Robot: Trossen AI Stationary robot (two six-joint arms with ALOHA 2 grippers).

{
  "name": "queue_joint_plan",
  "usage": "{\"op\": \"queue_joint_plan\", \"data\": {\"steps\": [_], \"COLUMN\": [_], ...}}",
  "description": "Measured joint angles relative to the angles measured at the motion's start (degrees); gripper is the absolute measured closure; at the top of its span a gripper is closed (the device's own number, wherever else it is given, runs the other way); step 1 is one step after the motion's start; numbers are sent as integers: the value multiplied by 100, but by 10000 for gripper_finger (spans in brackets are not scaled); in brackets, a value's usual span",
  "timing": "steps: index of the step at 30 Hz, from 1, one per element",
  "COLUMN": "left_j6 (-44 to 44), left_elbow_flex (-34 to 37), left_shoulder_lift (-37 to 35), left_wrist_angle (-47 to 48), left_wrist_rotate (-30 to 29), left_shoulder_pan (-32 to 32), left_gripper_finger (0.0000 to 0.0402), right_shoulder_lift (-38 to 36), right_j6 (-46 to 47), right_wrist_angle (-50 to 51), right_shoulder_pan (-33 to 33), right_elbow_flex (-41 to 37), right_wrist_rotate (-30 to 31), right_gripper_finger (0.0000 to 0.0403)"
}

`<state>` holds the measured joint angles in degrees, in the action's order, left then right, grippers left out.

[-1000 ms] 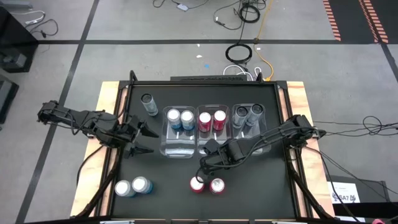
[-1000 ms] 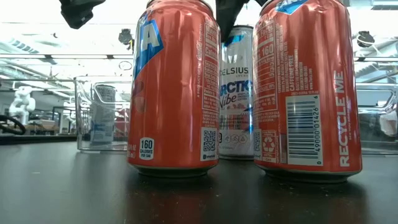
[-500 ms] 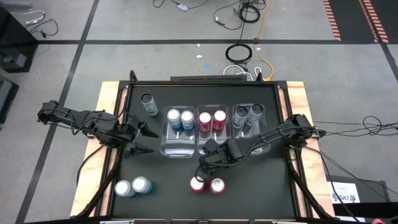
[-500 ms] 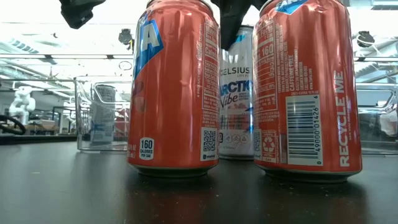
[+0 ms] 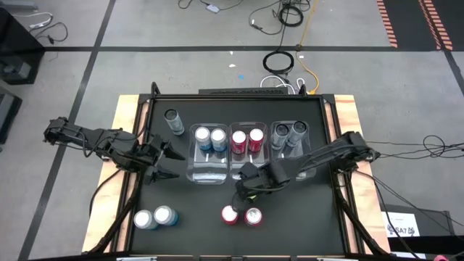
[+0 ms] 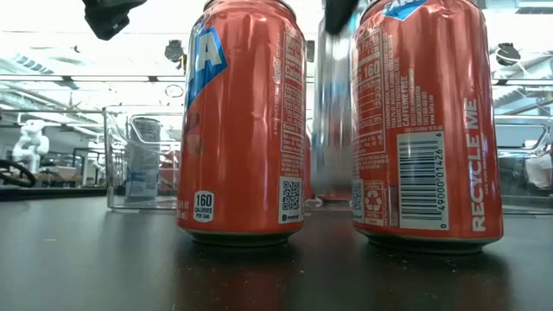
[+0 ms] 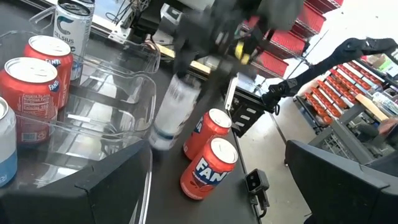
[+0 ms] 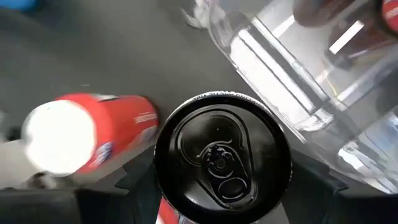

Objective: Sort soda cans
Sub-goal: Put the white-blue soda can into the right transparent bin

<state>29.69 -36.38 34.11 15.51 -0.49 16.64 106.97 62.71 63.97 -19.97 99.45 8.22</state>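
Observation:
My right gripper (image 5: 245,191) is shut on a pale soda can with a black top (image 8: 222,158), just behind two red cans (image 5: 230,214) (image 5: 253,216) that stand near the table's near edge. In the left wrist view the held can (image 7: 171,112) shows blurred and off the table. My left gripper (image 5: 172,163) is open and empty at the table's left side. Three clear bins hold two light blue cans (image 5: 209,136), two red cans (image 5: 247,138) and two dark grey cans (image 5: 288,131). My right gripper pinches the can between its two fingers (image 8: 134,177), which stand on opposite sides of the can's wall just below its black top rim (image 8: 163,163). The fingers come down from above, slanting from the table's right. The can hangs clear of the table, slightly tilted.
One grey can (image 5: 172,119) stands on the table at the far left, beside the bins. Two light blue cans (image 5: 145,219) (image 5: 164,215) stand at the near left. The clear bins (image 5: 206,170) sit in a row across the middle.
My right gripper has lifted the pale can off the table behind the two red cans. The can stood upright on the table a second ago and is now raised and blurred with motion.

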Motion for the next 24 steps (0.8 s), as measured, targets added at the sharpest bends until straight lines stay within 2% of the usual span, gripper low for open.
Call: {"op": "queue_joint_plan", "data": {"steps": [10, 14, 17, 21, 24], "left_j6": [-5, -9, -14, -31, -42], "left_elbow_flex": [0, 0, 0, 0, 0], "left_shoulder_lift": [2, 2, 0, 0, 2], "left_wrist_angle": [0, 0, 0, 0, 4], "left_wrist_rotate": [-286, -302, -304, -400, -509], "left_shoulder_pan": [-1, 0, -2, 0, 0], "left_gripper_finger": [17, 17, 17, 17, 17], "right_shoulder_lift": [-1576, -2099, -2398, -3000, -3462], "right_j6": [185, 808, 1357, 1271, 1588], "right_wrist_angle": [422, 1672, 2717, 2383, 2603], "right_shoulder_pan": [-239, -270, -270, -167, -85], "right_elbow_flex": [16, 27, 2, -604, -1485], "right_wrist_rotate": [1138, 1648, 1712, 1639, 1505], "right_gripper_finger": [162, 161, 161, 160, 160]}}
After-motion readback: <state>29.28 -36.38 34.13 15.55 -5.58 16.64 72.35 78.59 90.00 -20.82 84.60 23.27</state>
